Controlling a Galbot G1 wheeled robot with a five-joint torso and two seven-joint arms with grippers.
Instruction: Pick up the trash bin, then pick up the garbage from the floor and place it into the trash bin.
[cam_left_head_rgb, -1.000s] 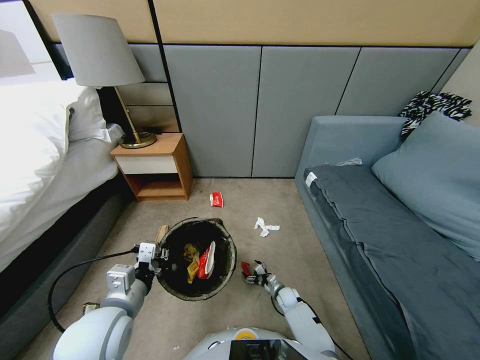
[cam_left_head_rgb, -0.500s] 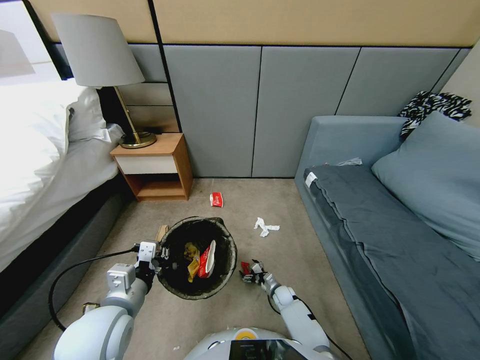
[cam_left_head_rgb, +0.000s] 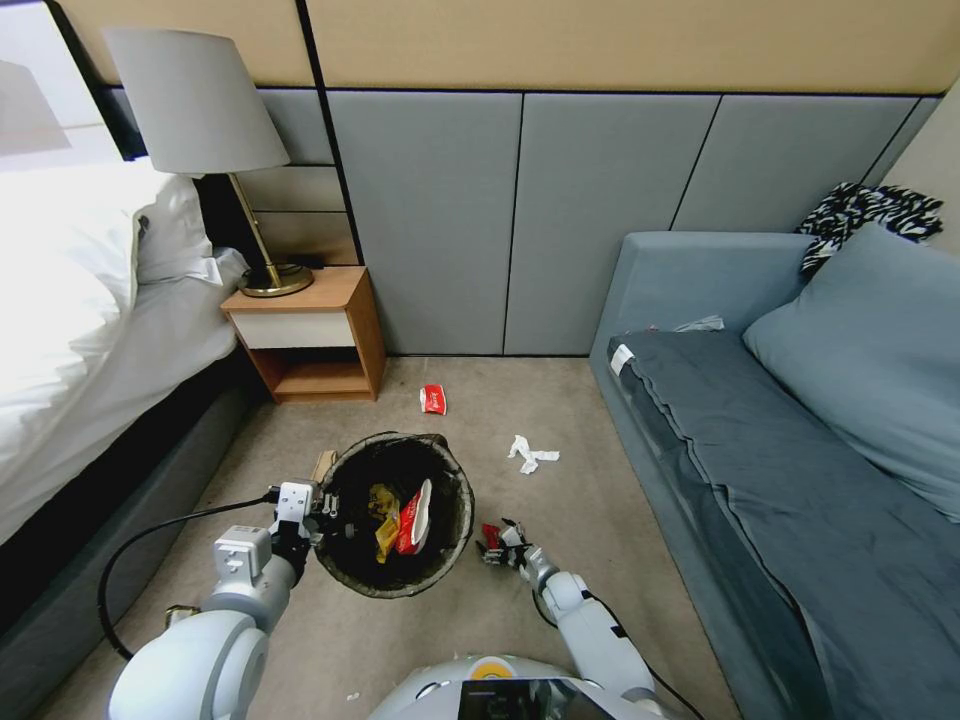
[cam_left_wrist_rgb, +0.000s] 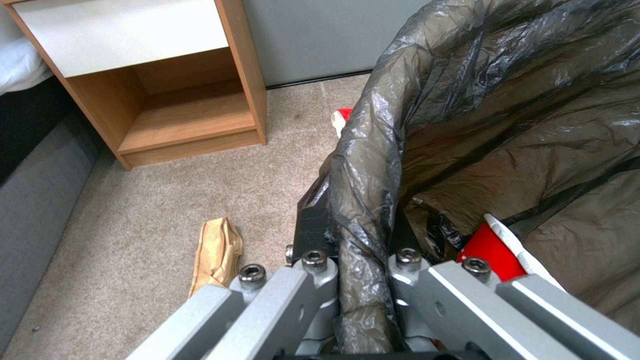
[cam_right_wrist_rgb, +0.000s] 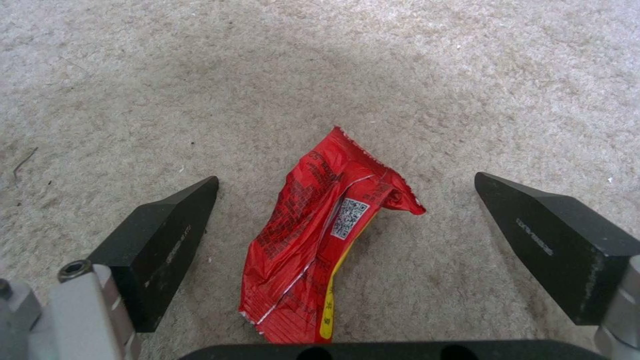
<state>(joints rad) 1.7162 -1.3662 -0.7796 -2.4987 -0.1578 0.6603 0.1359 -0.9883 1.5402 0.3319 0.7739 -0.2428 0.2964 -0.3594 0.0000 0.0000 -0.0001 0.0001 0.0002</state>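
Starting at our left, we see the bed (cam_left_head_rgb: 70, 300) and the wooden nightstand (cam_left_head_rgb: 315, 335) with a lamp (cam_left_head_rgb: 195, 105) on it. Our left tool (cam_left_head_rgb: 322, 513) is clamped on the near-left rim of the trash bin (cam_left_head_rgb: 455, 540), its fingers (cam_left_wrist_rgb: 313, 280) pinching the dark liner bag (cam_left_wrist_rgb: 373, 165) folded over that rim. The bin holds a yellow wrapper (cam_left_head_rgb: 383, 520) and a red-and-white wrapper (cam_left_head_rgb: 412, 522). A brown crumpled paper (cam_left_wrist_rgb: 217, 247) lies on the floor (cam_left_head_rgb: 560, 410) just beside the bin, toward the bed. A red packet (cam_left_head_rgb: 433, 399) lies beyond the bin near the wall, and a crumpled white tissue (cam_left_head_rgb: 530, 453) lies farther right. Just right of the bin, our right tool (cam_left_head_rgb: 497, 550) hangs low over the carpet with its fingers (cam_right_wrist_rgb: 160, 240) spread wide apart, a red wrapper (cam_right_wrist_rgb: 320, 240) lying flat between them, untouched. The grey sofa (cam_left_head_rgb: 800, 480) fills the right side.
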